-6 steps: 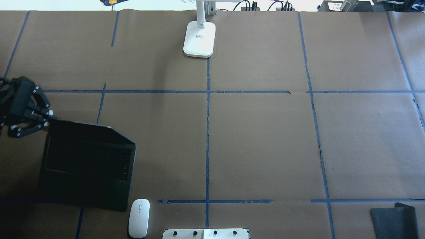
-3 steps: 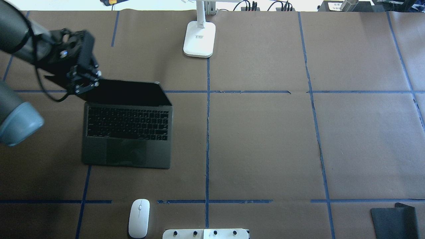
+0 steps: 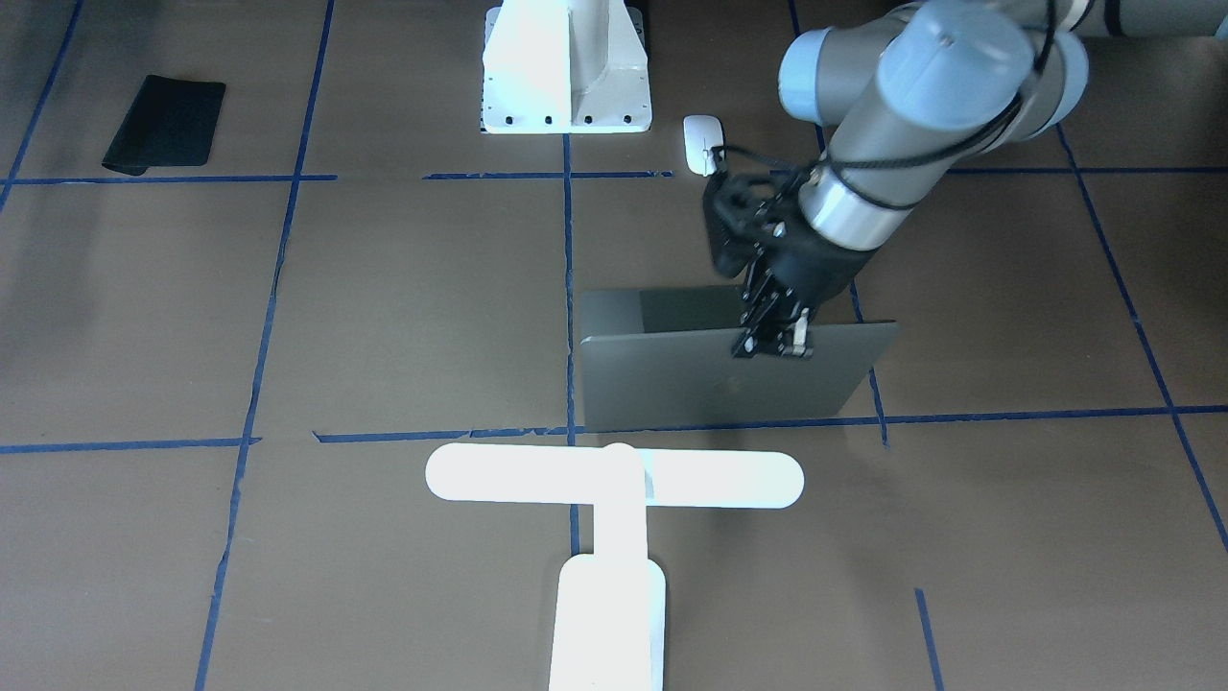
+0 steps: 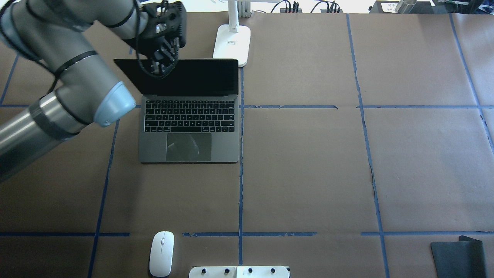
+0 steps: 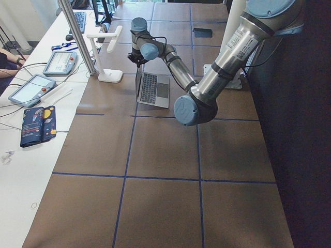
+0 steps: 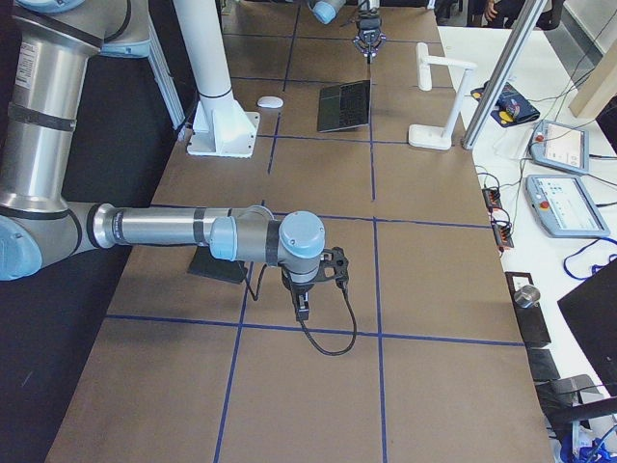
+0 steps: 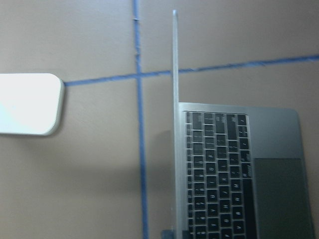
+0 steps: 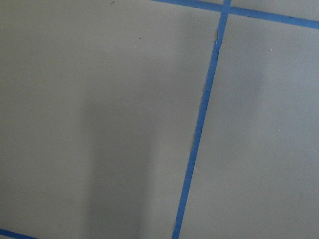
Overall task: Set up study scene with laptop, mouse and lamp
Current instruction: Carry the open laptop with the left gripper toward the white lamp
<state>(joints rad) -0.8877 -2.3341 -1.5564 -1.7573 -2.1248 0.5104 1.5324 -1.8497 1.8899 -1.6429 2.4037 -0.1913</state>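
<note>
The space-grey laptop (image 4: 189,143) stands open left of the centre tape line, keyboard facing the robot and dark screen upright. My left gripper (image 4: 159,69) is shut on the top edge of its lid, towards the lid's left corner; the front-facing view shows it pinching the lid (image 3: 770,347) from above. The white lamp's base (image 4: 231,44) stands just behind the laptop's right corner, and its bar head (image 3: 614,477) shows in the front-facing view. The white mouse (image 4: 161,253) lies at the table's near edge. My right gripper (image 6: 301,311) shows only in the exterior right view; I cannot tell if it is open or shut.
A black mat (image 4: 459,256) lies at the near right corner. The white bolted pedestal (image 4: 239,272) sits at the near middle edge beside the mouse. Blue tape lines divide the brown table cover. The left wrist view shows the lamp base (image 7: 27,103) close behind the lid.
My left arm has carried the laptop by its lid from the near left to the back middle, turned it square, and brought it beside the lamp base. Mouse and lamp have not moved.
</note>
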